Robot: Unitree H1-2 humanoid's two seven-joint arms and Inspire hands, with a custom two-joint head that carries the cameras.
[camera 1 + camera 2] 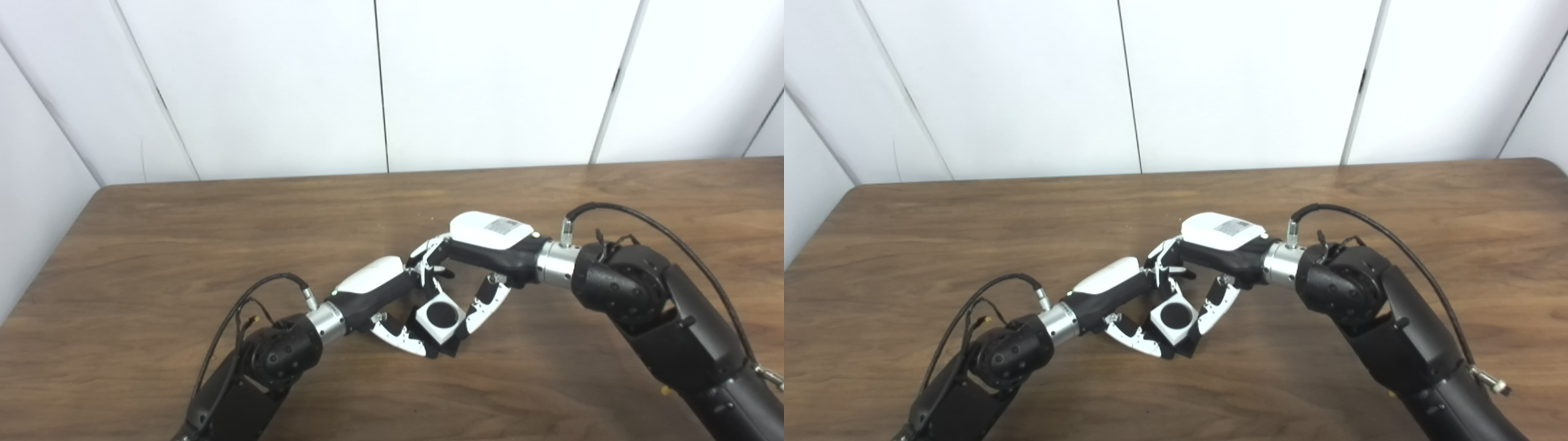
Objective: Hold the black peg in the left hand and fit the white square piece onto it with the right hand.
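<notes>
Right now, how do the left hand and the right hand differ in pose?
The left hand lies lower, near the table; the right hand is higher. The left reaches up-right, the right reaches left. Both have fingers around the white square piece, whose dark round centre faces the camera.

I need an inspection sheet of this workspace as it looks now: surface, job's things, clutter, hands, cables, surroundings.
Surface: brown wooden table, grain visible.
Job's things: white square piece with a black round centre, between both hands low over the table; whether the black is the peg or an empty hole, cannot tell.
Clutter: nothing seen.
Hands: left hand and right hand meet at the piece, fingers around it; which one grips it, cannot tell.
Cables: a black cable loops over the right wrist, another at the left wrist.
Surroundings: white wall panels behind the table.
</notes>
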